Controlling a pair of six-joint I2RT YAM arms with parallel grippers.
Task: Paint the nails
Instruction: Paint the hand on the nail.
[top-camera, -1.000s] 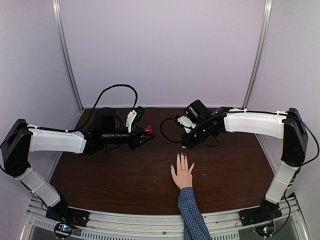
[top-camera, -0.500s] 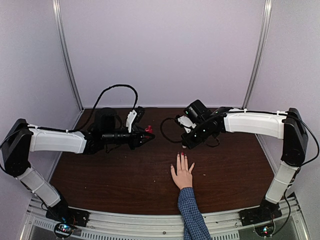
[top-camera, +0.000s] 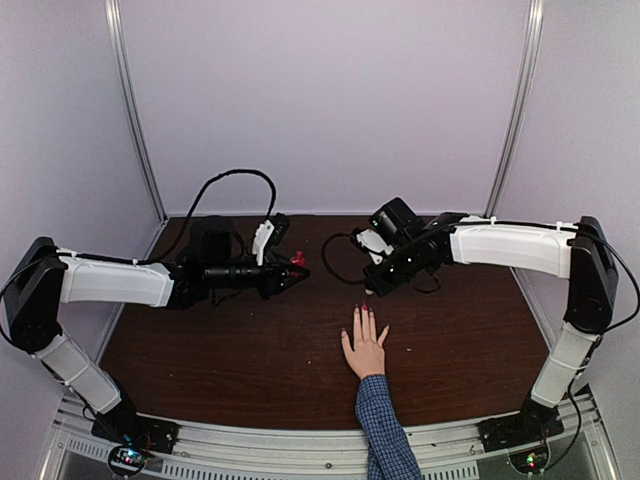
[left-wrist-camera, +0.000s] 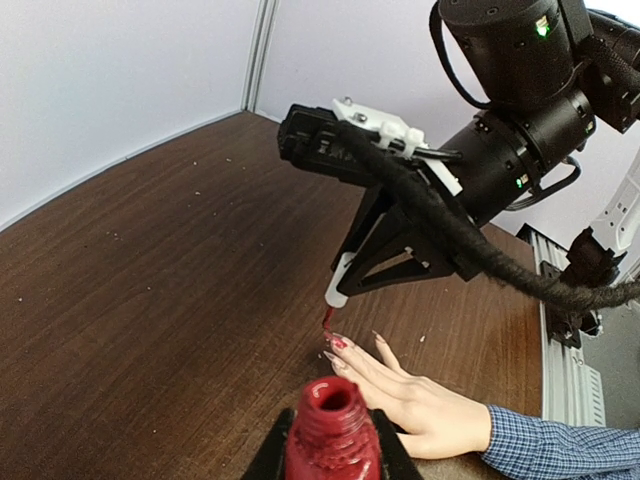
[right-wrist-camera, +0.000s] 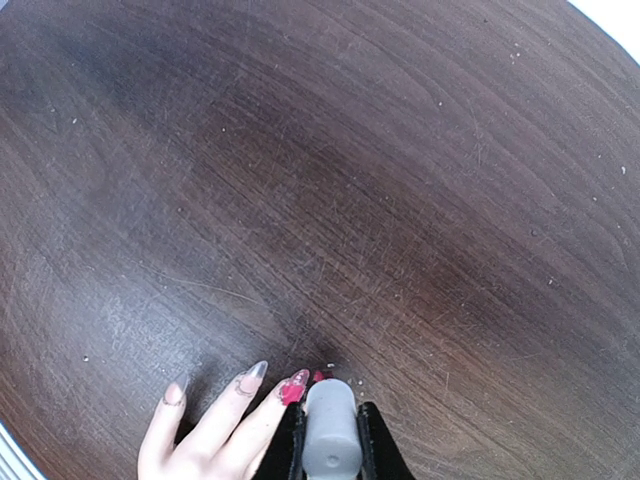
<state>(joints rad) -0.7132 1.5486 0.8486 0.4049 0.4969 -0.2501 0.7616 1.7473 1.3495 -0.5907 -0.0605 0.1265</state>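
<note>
A light-skinned hand (top-camera: 366, 346) in a blue checked sleeve lies flat on the brown table, fingers pointing away. Its nails (right-wrist-camera: 295, 386) are long; one is smeared red, and the two beside it (right-wrist-camera: 252, 372) are bare. My right gripper (right-wrist-camera: 330, 424) is shut on the white brush cap (left-wrist-camera: 340, 290), and the red brush tip (left-wrist-camera: 327, 319) hangs just at the tip of the painted nail (left-wrist-camera: 339, 343). To the left of the hand, my left gripper (left-wrist-camera: 332, 452) is shut on the open red polish bottle (left-wrist-camera: 332, 428), held upright above the table (top-camera: 297, 262).
White enclosure walls stand on three sides of the table (top-camera: 200, 340). Black cables (top-camera: 235, 180) loop behind both wrists. The right arm's wrist (left-wrist-camera: 510, 120) hangs over the fingertips. Small pale specks dot the wood (right-wrist-camera: 420, 200).
The right arm has shifted very slightly over the fingertips. The hand and the left arm with the bottle have stayed where they were.
</note>
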